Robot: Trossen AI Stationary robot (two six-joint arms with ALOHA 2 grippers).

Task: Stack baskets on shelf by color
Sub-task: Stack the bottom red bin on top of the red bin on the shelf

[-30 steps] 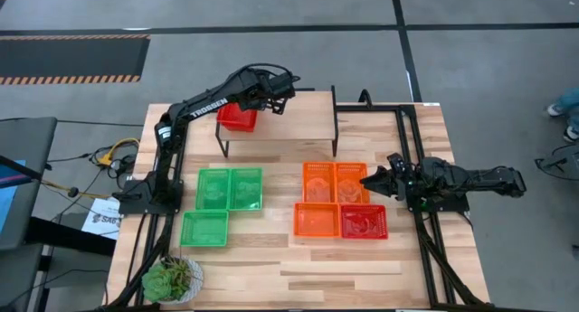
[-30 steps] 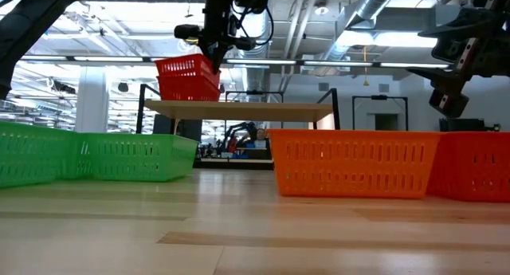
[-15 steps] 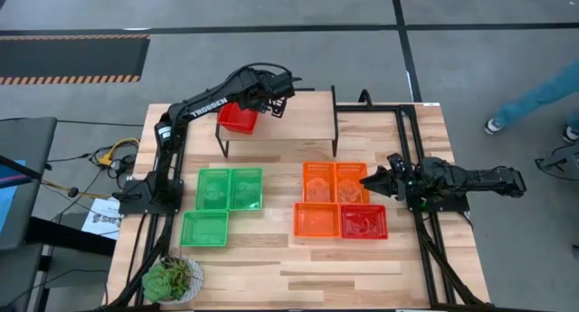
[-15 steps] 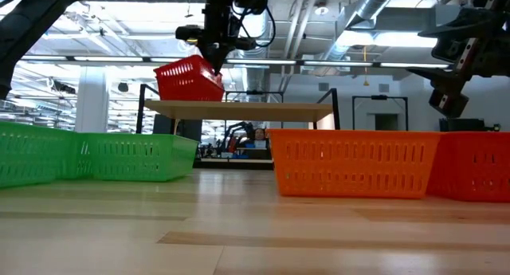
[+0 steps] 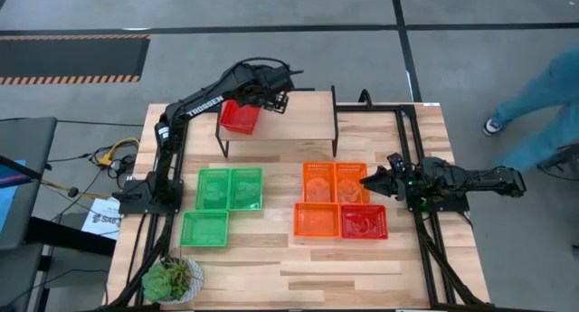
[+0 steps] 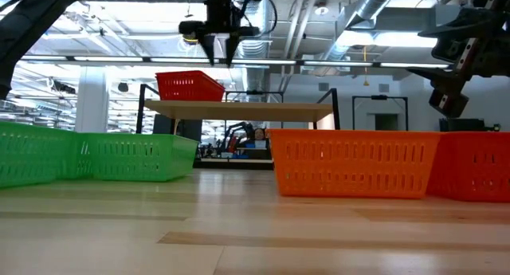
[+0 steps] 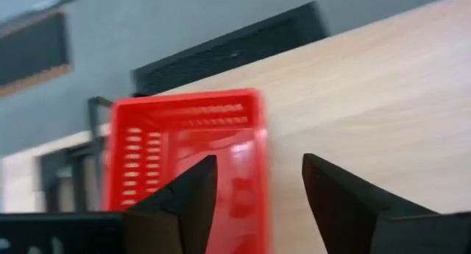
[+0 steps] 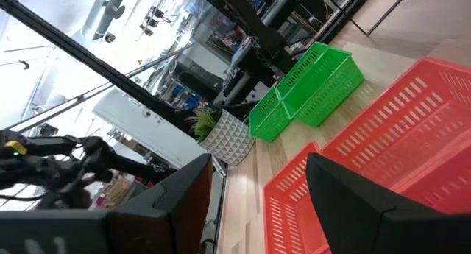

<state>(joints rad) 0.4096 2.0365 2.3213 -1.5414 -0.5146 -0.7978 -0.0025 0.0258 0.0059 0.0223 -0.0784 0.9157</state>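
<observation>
Red basket (image 5: 239, 117): flat on the shelf (image 5: 303, 111), upper left of the high view.
Left pincer (image 6: 221, 45): above that basket, fingers spread, apparently clear of it.
Right pincer (image 5: 368, 181): spread, empty, beside the orange baskets (image 5: 334, 181) on the tabletop (image 5: 298, 276).
Green baskets (image 5: 229, 187): centre left.

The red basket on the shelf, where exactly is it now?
In the high view, the red basket sits at the left end of the shelf, just beside the open left gripper.

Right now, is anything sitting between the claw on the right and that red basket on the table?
Nothing visible. The right gripper hovers with fingers open beside the orange baskets; the red basket lies just past them, uncovered.
</observation>
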